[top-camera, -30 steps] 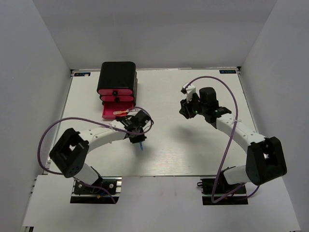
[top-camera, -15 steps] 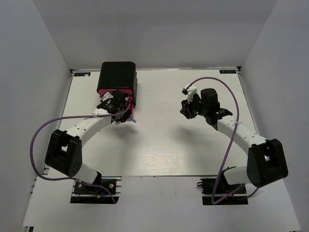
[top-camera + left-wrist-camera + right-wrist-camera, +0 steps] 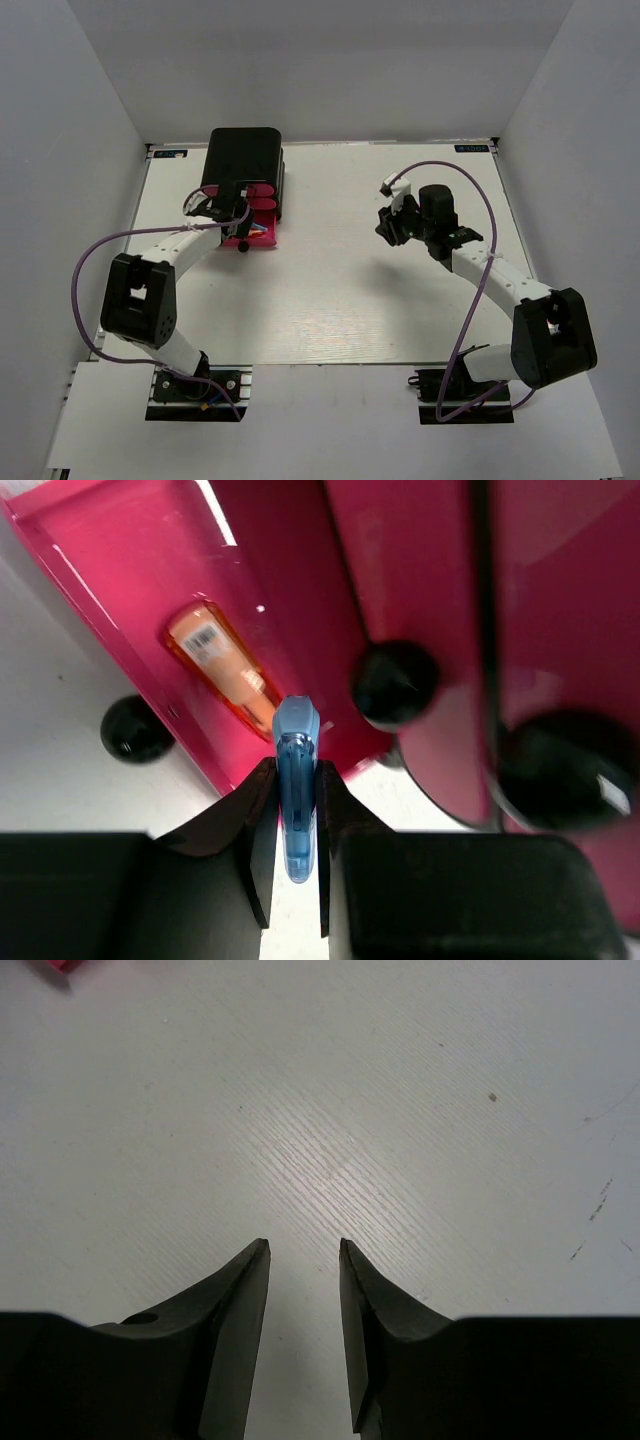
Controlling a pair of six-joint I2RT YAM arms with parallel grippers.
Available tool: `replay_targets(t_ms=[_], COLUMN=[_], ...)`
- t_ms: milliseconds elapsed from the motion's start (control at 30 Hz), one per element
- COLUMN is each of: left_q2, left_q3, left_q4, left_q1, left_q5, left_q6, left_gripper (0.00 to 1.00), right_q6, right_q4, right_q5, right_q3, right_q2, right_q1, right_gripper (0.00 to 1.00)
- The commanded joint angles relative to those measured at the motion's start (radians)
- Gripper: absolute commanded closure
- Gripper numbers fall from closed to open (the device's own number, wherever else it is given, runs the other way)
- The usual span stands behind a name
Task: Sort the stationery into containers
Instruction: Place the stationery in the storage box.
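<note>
Pinching translucent blue pen (image 3: 296,735), left pincer (image 3: 294,772) overhangs glossy drawer (image 3: 120,565).

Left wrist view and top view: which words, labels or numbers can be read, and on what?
Barcode label on the stubby orange marker in the open pink drawer: digits too blurred to read.
Small blue stickers at the white table's far corners: too small to read.
No other text.

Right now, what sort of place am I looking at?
Probably a robotics test booth: a left arm and right arm bolted at a white table, plain white walls around, one drawer box.
</note>
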Motion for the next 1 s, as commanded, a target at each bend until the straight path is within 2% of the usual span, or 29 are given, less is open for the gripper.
replay_targets(t_ms=[0, 67, 167, 267, 367, 433, 467, 567, 600, 633, 667, 700, 733, 800, 833, 933, 967], left_q2=[0.029, 0.029, 0.029, -0.017, -0.060, -0.078, -0.091, -0.166, -0.186, -0.225, -0.244, -0.261, -0.304, -0.347, -0.368, -0.407, -0.407], left_q3=[0.014, 0.023, 0.012, -0.012, -0.022, -0.022, -0.022, -0.022, -0.022, -0.032, -0.041, -0.064, -0.087, -0.180, -0.210, -0.296, -0.311], left_q4=[0.031, 0.031, 0.031, 0.055, 0.066, 0.054, 0.054, 0.054, 0.074, 0.084, 0.098, 0.098, 0.088, 0.088, 0.088, 0.060, 0.060], left_q1=[0.007, 0.016, 0.016, 0.016, 0.016, 0.016, 0.016, -0.005, -0.005, -0.005, -0.005, -0.005, -0.014, -0.014, -0.014, -0.014, -0.014], left_q5=[-0.015, -0.015, -0.015, -0.015, -0.015, -0.006, -0.006, 0.008, 0.022, 0.080, 0.121, 0.155, 0.207, 0.253, 0.296, 0.319, 0.320], left_q6=[-0.048, -0.048, -0.048, -0.025, 0.006, 0.015, 0.041, 0.159, 0.308, 0.387, 0.544, 0.608, 0.656, 0.719, 0.774, 0.827, 0.827], left_gripper=[0.92, 0.72, 0.62, 0.47, 0.40, 0.40, 0.42, 0.65, 0.77, 0.81, 0.86, 0.89, 0.94, 0.96, 0.99, 1.00, 0.96], right_q6=[-0.008, -0.008, -0.006, -0.002, -0.002, 0.003, 0.000, -0.015, -0.034, -0.041, -0.051, -0.061, -0.057, -0.048, -0.035, -0.031, -0.034], right_q4=[0.042, 0.043, 0.044, 0.050, 0.053, 0.056, 0.055, 0.049, 0.047, 0.044, 0.044, 0.043, 0.044, 0.047, 0.047, 0.058, 0.059], right_q5=[-0.005, -0.005, -0.007, -0.016, -0.025, -0.027, -0.033, -0.056, -0.080, -0.102, -0.141, -0.192, -0.211, -0.276, -0.286, -0.298, -0.294], right_q3=[-0.005, -0.010, -0.018, -0.025, -0.028, -0.030, -0.028, -0.028, -0.033, -0.038, -0.047, -0.053, -0.059, -0.064, -0.065, -0.059, -0.058], right_q2=[-0.026, -0.028, -0.029, -0.029, -0.029, -0.026, -0.029, -0.032, -0.035, -0.035, -0.040, -0.037, -0.043, -0.038, -0.037, -0.024, -0.021], right_q1=[-0.010, -0.014, -0.017, -0.020, -0.021, -0.022, -0.021, -0.021, -0.024, -0.028, -0.025, -0.024, -0.024, -0.024, -0.024, -0.024, -0.024], right_gripper=[0.60, 0.60, 0.60, 0.60, 0.60, 0.60, 0.60, 0.58, 0.48, 0.40, 0.25, 0.15, 0.10, 0.10, 0.10, 0.10, 0.10])
